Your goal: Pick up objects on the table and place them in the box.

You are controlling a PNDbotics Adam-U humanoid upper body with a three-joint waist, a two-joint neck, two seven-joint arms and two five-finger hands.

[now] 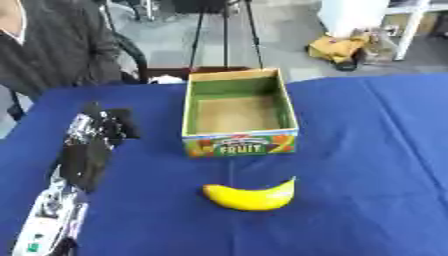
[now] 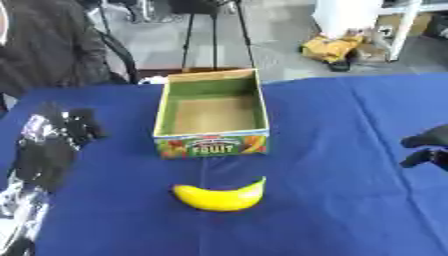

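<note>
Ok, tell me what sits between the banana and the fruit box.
Nothing: only bare blue tablecloth separates the banana from the printed front of the box, seen in both eye views.

Right hand (image 2: 427, 150) cut off by frame edge.

The box (image 1: 238, 111) bears the only readable text: the word "FRUIT" in pale capital letters on a dark band, low on its front panel facing the camera, among coloured fruit pictures. A thin line of smaller print runs just above that word but cannot be read.
</note>
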